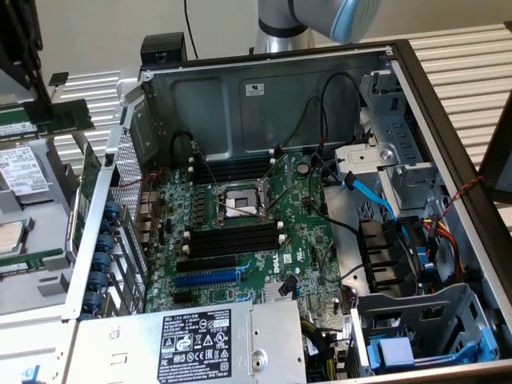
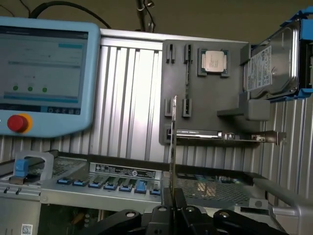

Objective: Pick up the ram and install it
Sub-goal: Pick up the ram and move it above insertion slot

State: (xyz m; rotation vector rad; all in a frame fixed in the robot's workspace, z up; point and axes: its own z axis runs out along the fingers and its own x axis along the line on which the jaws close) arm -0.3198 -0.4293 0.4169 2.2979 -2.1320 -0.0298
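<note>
In the wrist view the gripper (image 2: pixel 173 195) is nearest, its dark fingers (image 2: pixel 167 196) closed tight on the lower end of the ram (image 2: pixel 173 147). The ram stands upright between them, seen edge-on as a thin strip, held in the air beside the computer case (image 2: pixel 230 196). Just past it runs the case's metal edge with a row of blue tabs (image 2: pixel 105 183) and a labelled strip (image 2: pixel 124 172). Beyond that lies the ribbed metal surface (image 2: pixel 132 98), carrying a grey holder (image 2: pixel 205 107) with a processor chip (image 2: pixel 213 61) and a long card (image 2: pixel 205 134). A hard drive (image 2: pixel 271 58) sits in a blue bracket at the far side, and a pendant screen (image 2: pixel 44 73) with a red button (image 2: pixel 18 123) is opposite. In the exterior view the power supply (image 1: pixel 184 344) is nearest. Then come the blue expansion slot (image 1: pixel 206 278), the black memory slots (image 1: pixel 236 240), the processor socket (image 1: pixel 240 200), the case's back wall and the arm (image 1: pixel 280 24) behind it.
</note>
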